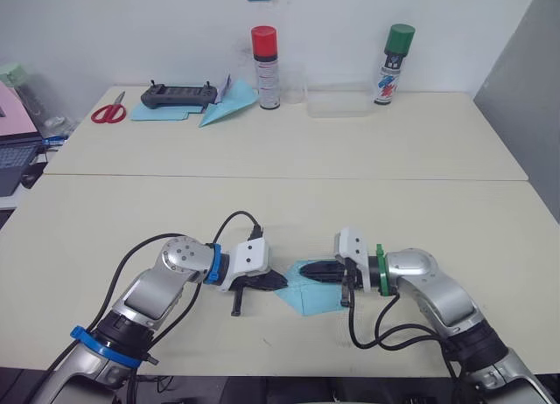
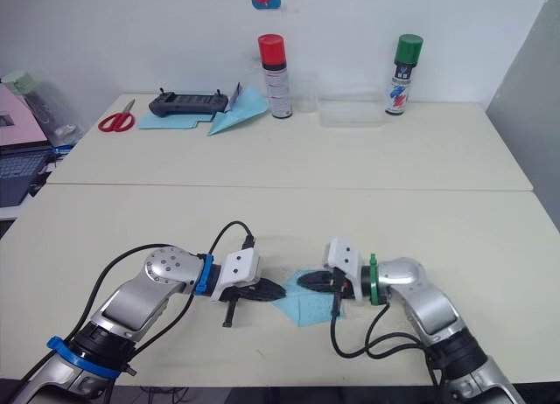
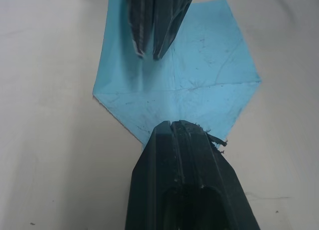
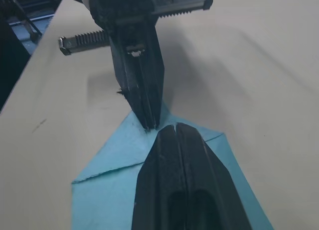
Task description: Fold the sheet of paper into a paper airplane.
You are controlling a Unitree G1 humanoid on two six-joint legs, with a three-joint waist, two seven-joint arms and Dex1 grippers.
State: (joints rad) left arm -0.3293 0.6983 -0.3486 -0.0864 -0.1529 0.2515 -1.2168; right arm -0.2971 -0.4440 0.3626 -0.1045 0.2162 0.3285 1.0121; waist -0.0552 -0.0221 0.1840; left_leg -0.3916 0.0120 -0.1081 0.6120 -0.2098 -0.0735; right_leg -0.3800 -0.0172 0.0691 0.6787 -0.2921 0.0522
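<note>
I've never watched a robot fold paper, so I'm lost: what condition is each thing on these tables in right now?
Sheet of paper: flat on the near table, creased, corners folded in, pinned under the left hand.
Left hand: fingers shut, tips on the paper's edge.
Right hand: fingers shut, moving just above the paper.
Scissors: closed, lying flat.
Red-capped spray can: upright, capped.
Green-capped spray can: upright, capped.
Dart-shaped paper plane: fully folded, resting on the far table.

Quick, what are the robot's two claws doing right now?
Left gripper: shut, tips pressing on the sheet of paper.
Right gripper: shut, tips hovering over the same sheet.
</note>
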